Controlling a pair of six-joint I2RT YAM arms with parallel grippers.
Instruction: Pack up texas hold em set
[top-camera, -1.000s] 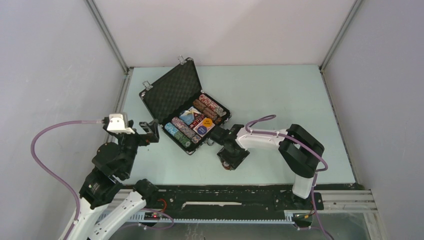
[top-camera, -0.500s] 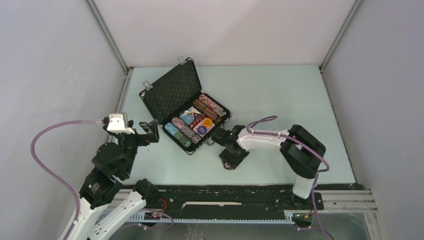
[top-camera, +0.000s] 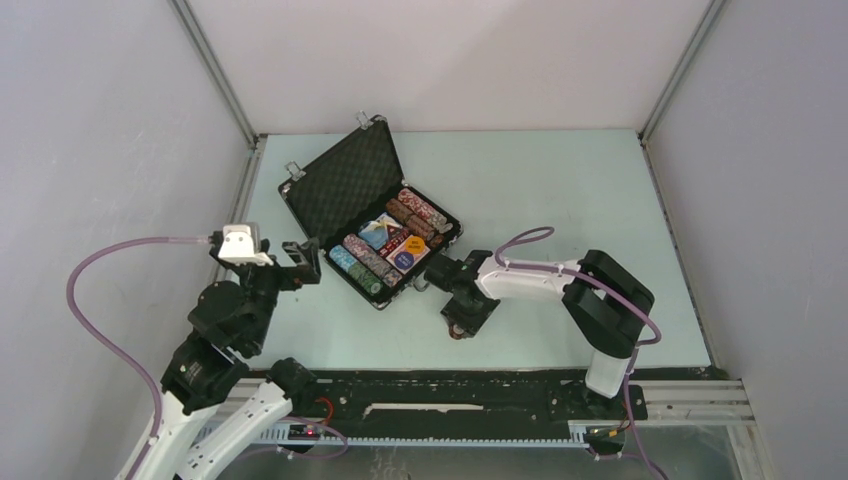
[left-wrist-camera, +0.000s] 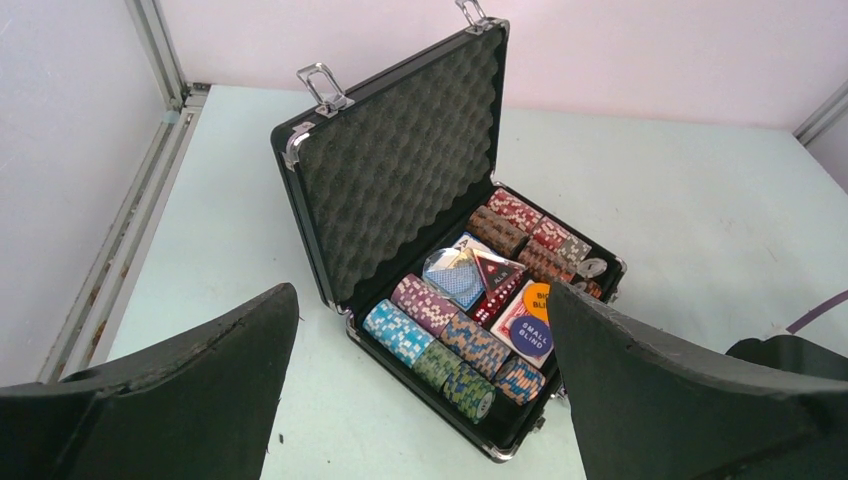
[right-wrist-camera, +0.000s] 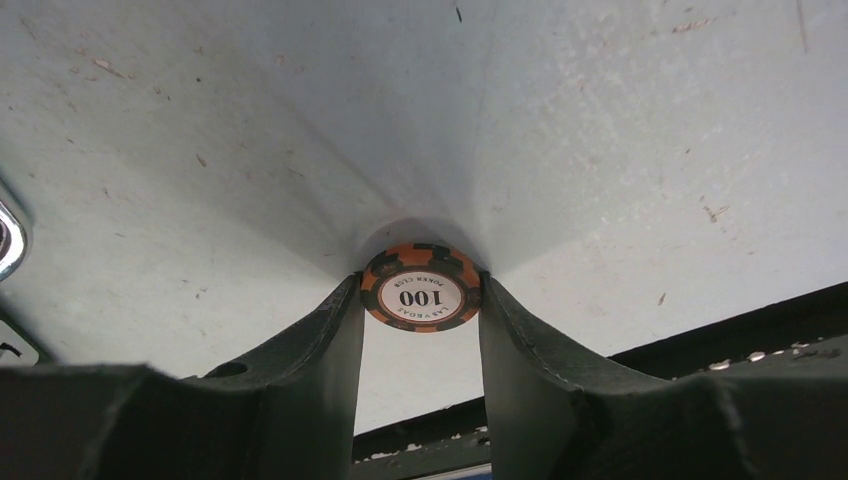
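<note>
The black briefcase (top-camera: 345, 185) lies open at the table's left middle, with its foam lid (left-wrist-camera: 410, 160) raised. Inside are rows of multicoloured chips (left-wrist-camera: 440, 345), a triangular marker (left-wrist-camera: 495, 270), and orange (left-wrist-camera: 537, 300) and blue (left-wrist-camera: 530, 335) buttons on a red deck. My left gripper (top-camera: 300, 262) is open and empty, left of the case, and faces it (left-wrist-camera: 420, 295). My right gripper (top-camera: 458, 328) points down at the table right of the case's near corner. It is shut on an orange-and-black "100" poker chip (right-wrist-camera: 420, 290) that lies flat on the table.
The black base rail (top-camera: 450, 395) runs along the near table edge, just beyond the chip (right-wrist-camera: 700, 340). A silver case corner (right-wrist-camera: 8, 240) shows at the left edge of the right wrist view. Metal frame posts (top-camera: 215, 75) stand at the back corners.
My right arm has shifted slightly, and its gripper has moved a little to the right. My left gripper has edged slightly right. The case has not moved.
</note>
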